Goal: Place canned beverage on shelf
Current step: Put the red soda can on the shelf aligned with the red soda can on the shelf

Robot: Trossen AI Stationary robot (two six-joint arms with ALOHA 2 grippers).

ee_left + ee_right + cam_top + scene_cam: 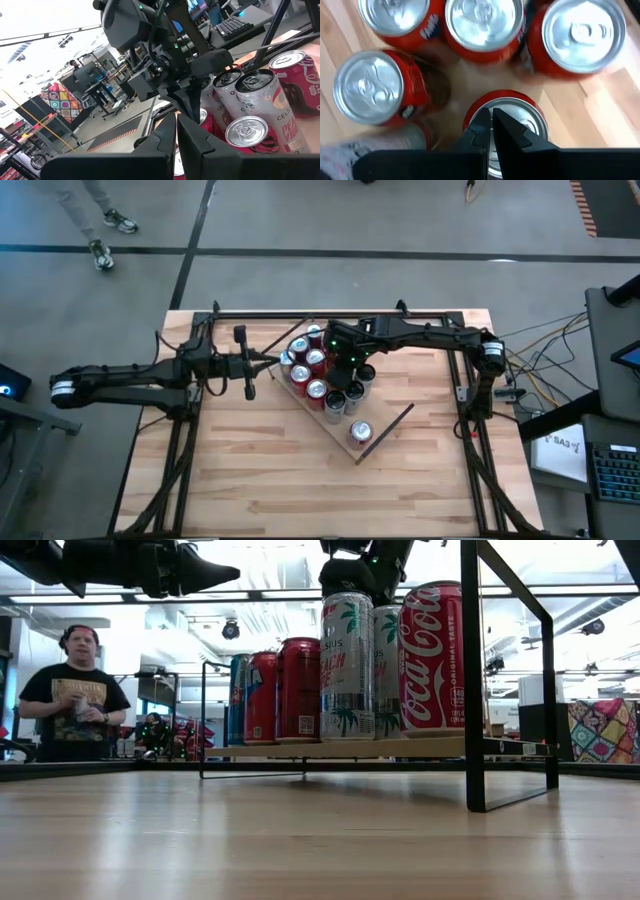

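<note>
High view: right gripper (345, 362) clenched, empty, above cans (318, 370) on shelf (385, 430). Left gripper (272, 361) clenched, beside cluster. Placement apparently done; next: retract.

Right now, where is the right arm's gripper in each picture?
High view: right gripper at the centre, over the cans.
Low view: gripper at top centre, above a white can.
Left wrist view: gripper in the middle, beyond the left gripper.
Right wrist view: gripper at bottom centre, shut, over a red can.
Shared landmark: the cans.

A lab: robot arms (130, 378), workstations, cables (540, 340).
</note>
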